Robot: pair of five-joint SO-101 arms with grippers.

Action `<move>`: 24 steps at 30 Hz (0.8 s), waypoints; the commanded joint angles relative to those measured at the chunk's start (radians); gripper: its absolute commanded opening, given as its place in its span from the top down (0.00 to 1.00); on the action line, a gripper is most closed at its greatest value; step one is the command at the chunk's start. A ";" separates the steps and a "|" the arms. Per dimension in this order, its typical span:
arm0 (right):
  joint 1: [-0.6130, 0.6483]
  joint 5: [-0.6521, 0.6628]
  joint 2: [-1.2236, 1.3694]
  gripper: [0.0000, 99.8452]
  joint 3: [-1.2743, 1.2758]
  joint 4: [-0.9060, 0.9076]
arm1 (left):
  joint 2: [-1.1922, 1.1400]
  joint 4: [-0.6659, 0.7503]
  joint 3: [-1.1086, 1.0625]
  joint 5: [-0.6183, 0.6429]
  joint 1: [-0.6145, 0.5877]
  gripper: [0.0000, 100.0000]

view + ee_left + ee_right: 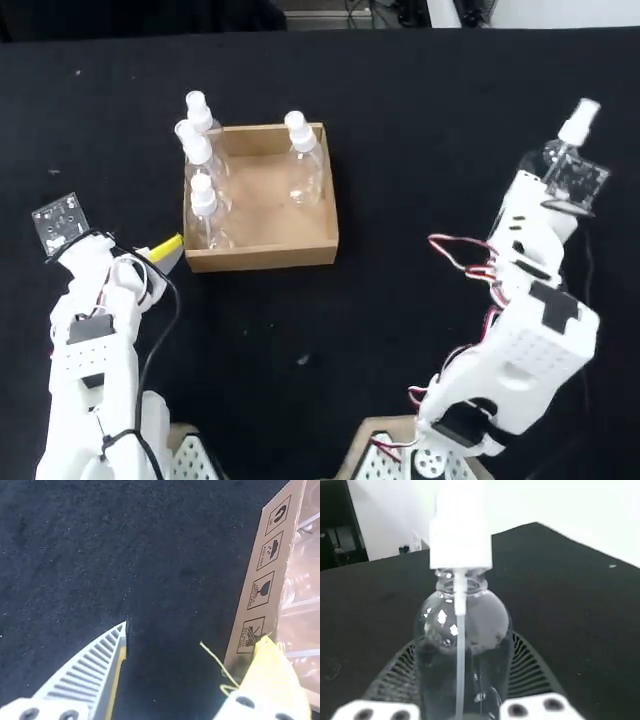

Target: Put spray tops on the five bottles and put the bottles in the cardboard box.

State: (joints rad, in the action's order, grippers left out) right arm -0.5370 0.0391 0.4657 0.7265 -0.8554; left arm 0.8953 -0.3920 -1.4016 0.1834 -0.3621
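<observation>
While the right hand (566,168) grips the fifth bottle (556,158), that bottle sits well apart from the cardboard box (262,257), over the right side of the black worktop (400,120). The wrist view shows the clear bottle held between both fingers, its white spray top (460,535) seated on the neck and the dip tube (459,650) running down inside. Whether its base touches the worktop cannot be told. Four bottles (208,205) with tops fitted stand in the box: three along its left wall, one near the far right corner. The left hand (195,632) is spread wide and holds nothing; its yellow finger lies just beside the box's near left corner.
</observation>
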 commanded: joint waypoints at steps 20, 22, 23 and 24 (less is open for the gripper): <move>0.002 0.077 0.015 0.84 0.059 -0.095 | 0.026 0.020 0.004 0.006 0.019 0.71; 0.020 0.077 0.010 0.82 0.074 -0.087 | 0.026 0.021 0.004 0.006 0.019 0.71; 0.029 0.077 0.008 0.82 0.081 -0.087 | 0.026 0.021 0.004 0.006 0.019 0.71; 0.035 0.080 0.008 0.82 0.082 -0.087 | 0.026 0.021 0.004 0.006 0.019 0.71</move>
State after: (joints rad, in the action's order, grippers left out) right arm -0.5247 0.1036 0.5286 0.7818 -0.9659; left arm 0.8953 -0.3890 -1.4016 0.1834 -0.3621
